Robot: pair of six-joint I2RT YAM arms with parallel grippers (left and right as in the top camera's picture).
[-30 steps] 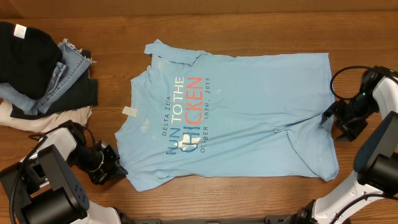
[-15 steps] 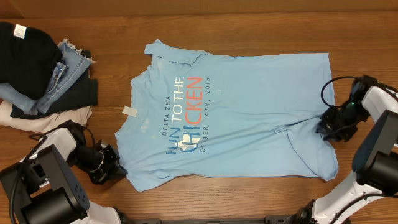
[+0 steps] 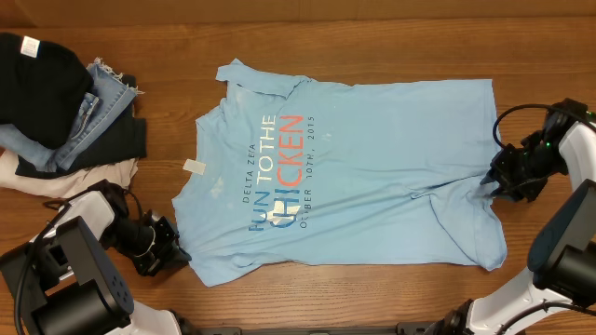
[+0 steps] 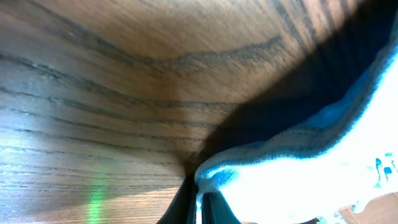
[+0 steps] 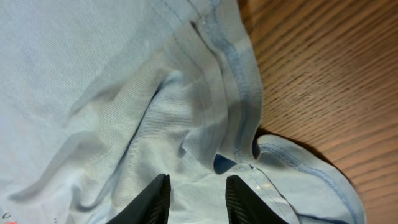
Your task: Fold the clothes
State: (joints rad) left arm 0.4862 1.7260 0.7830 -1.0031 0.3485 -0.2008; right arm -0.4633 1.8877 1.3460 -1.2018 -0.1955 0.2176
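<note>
Wooden table (image 3: 372, 37) is carrying a light-blue T-shirt (image 3: 372, 177), which is lying spread flat at its centre with the red, white and dark-blue lettering facing up. At the shirt's 8 o'clock corner the left gripper (image 3: 172, 249) is pinching the fabric edge, fingers almost together. At 3 o'clock the right gripper (image 3: 492, 179) is sitting with fingers parted astride a bunched hem fold, not clamping it. A pile of dark and denim garments (image 3: 65, 102) is resting at 10 o'clock.

Left gripper (image 3: 166, 251) sits low at the T-shirt (image 3: 372, 167), on its near left corner, fingers (image 4: 186, 202) pinched on the edge. Right gripper (image 3: 492, 179) is over the shirt's right hem, fingers (image 5: 155, 198) spread apart.
</note>
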